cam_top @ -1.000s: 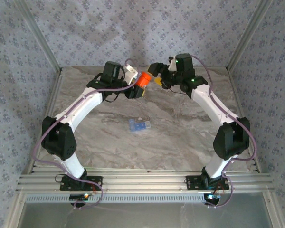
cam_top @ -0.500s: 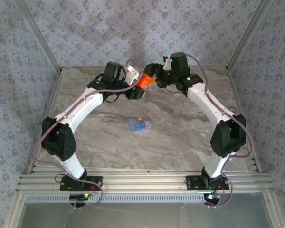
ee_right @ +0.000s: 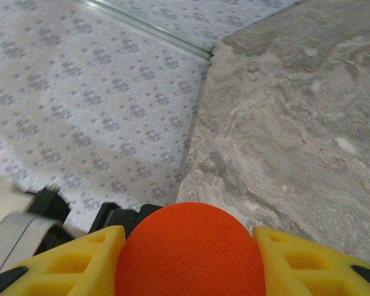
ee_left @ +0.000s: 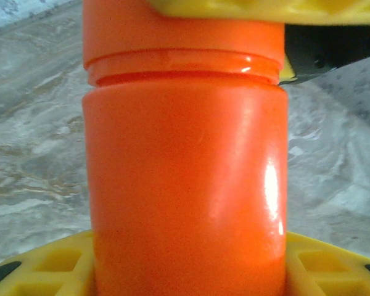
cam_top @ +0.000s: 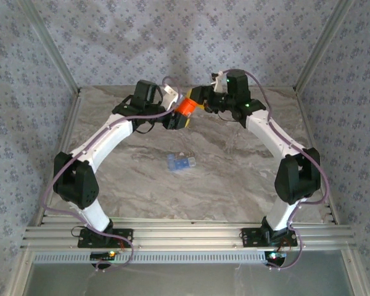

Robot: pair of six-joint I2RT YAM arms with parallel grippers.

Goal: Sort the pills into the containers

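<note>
The orange bottle (cam_top: 185,107) is held above the far middle of the table. My left gripper (cam_top: 177,116) is shut on its body (ee_left: 185,185), with yellow fingers (ee_left: 46,271) on both sides. My right gripper (cam_top: 196,100) meets it from the right, shut on the red-orange cap (ee_right: 188,253); its yellow pads (ee_right: 68,265) press the cap's two sides. In the left wrist view the cap (ee_left: 179,37) is at the top with a right finger (ee_left: 265,7) over it. The pale blue container (cam_top: 180,163) lies on the table's middle. The pills are out of view.
The marble tabletop (cam_top: 234,179) is bounded by patterned walls and metal corner rails (cam_top: 49,49). In the right wrist view the table's far edge (ee_right: 194,129) meets the wall close behind the bottle.
My right gripper moved left from beside the bottle onto its cap, and its jaws narrowed around it. The left arm and the bottle stayed still.
</note>
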